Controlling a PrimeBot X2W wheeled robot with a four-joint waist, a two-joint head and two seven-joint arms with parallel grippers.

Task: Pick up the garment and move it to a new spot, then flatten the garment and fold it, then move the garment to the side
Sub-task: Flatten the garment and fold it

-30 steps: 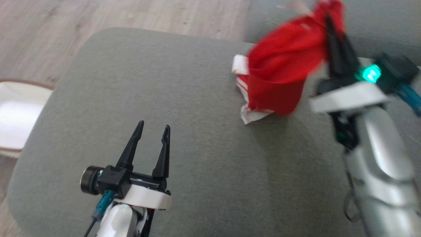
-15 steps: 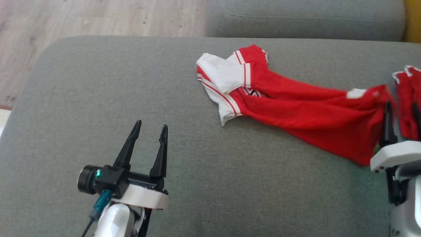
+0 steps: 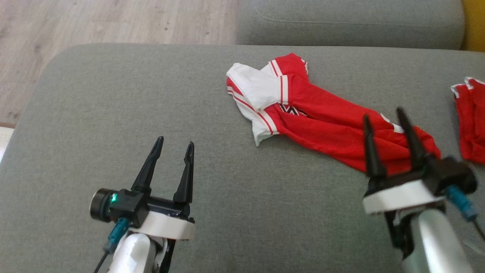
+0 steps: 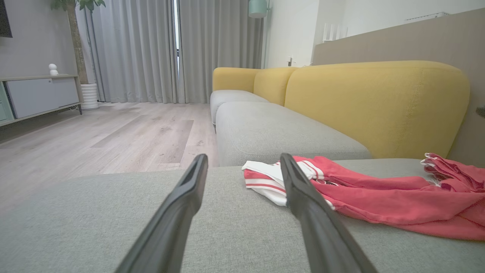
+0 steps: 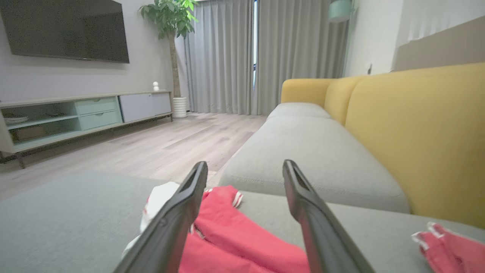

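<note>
Released since half a second ago: right gripper (image 3: 382, 115), fingers now spread and empty, sits at lower right over the garment (image 3: 322, 125) end, partly hiding it; contact unclear. Garment lies crumpled on the grey cushion (image 3: 132, 106), white end upper centre, red end running to lower right. Left gripper (image 3: 176, 142) lower left, fingers apart, empty, well apart from it; second red cloth (image 3: 470, 125) cut off at right edge.

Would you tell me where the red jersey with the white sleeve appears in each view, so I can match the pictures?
Head view: the red-and-white jersey lies centre right on the grey cushion.
Left wrist view: jersey in the lower right.
Right wrist view: jersey at bottom centre.
Shared landmark: the second red garment, right of the jersey in all three views.
</note>
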